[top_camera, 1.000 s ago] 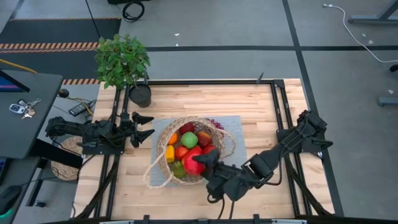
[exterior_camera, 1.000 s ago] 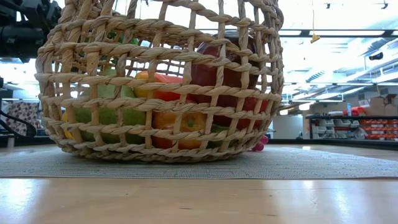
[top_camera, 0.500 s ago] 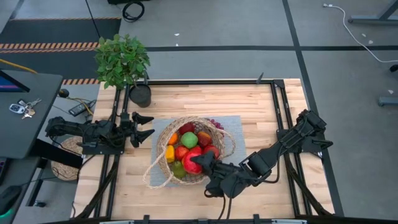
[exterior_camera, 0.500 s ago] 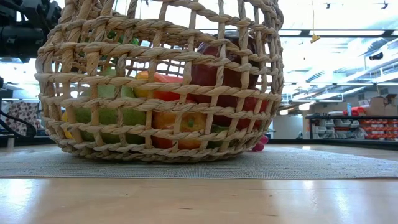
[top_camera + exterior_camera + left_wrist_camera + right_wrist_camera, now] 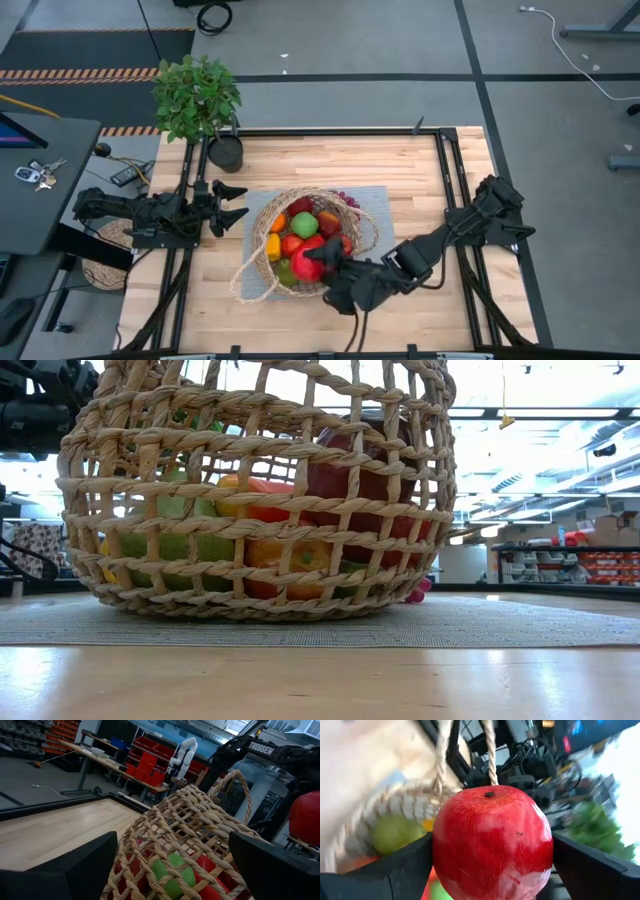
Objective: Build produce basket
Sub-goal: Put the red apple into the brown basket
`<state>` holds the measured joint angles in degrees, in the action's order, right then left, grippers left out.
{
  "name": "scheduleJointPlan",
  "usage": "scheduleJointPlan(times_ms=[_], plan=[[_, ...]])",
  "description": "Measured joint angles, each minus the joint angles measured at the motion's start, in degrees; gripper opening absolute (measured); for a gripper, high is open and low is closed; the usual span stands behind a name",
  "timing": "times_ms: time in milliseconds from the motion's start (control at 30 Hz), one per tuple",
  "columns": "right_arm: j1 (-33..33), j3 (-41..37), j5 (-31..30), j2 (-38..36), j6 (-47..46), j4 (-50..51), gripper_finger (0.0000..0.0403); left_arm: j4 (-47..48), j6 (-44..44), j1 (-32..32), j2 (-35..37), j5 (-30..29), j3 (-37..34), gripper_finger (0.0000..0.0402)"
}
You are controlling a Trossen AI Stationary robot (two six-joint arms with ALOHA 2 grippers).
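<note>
The wicker basket (image 5: 262, 262) stands on a grey mat (image 5: 385, 205) in the middle of the table and holds several pieces of produce: a green apple (image 5: 305, 224), red and orange fruit, and a yellow piece (image 5: 273, 245). Through its weave (image 5: 260, 490) the low view shows the same load. My right gripper (image 5: 318, 262) reaches in from the near right, shut on a red apple (image 5: 492, 840) above the basket's near side. Left of the basket, my left gripper (image 5: 236, 204) waits open, pointing at the basket (image 5: 190, 825). My right gripper pinches the red apple (image 5: 307, 263) between its two fingers (image 5: 385, 870), one on each side of the fruit's lower half (image 5: 442, 865). The fingers slant down from the table's near right. The apple is lifted clear, its stem dimple up, over the fruit in the basket.
A leafy plant (image 5: 197, 95) in a black pot (image 5: 226, 152) stands at the table's far left corner. Purple grapes (image 5: 346, 199) lie on the mat just beyond the basket's far right. The basket's thin handle (image 5: 243, 285) loops out toward the near left. Bare wood lies to the right.
My right gripper has swung a little toward the table's left with the red apple, bringing it farther in over the basket's near side. The basket and the fruit in it have stayed still.
</note>
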<state>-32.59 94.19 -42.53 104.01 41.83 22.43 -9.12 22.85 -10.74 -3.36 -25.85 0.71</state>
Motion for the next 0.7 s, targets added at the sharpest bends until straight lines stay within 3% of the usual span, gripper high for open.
scheduleJointPlan(times_ms=[133,333,700], plan=[[1.9,0.0,3.6,0.0,-18.8,-1.2,0.0383,0.0,0.0,0.0,0.0,0.0,0.0,0.0389],[4.7,0.0,3.2,0.0,-45.8,0.5,0.0383,0.0,0.0,0.0,0.0,0.0,0.0,0.0389],[8.8,-1.8,9.7,0.0,-65.2,2.2,0.0383,0.0,0.0,0.0,0.0,0.0,0.0,0.0389]])
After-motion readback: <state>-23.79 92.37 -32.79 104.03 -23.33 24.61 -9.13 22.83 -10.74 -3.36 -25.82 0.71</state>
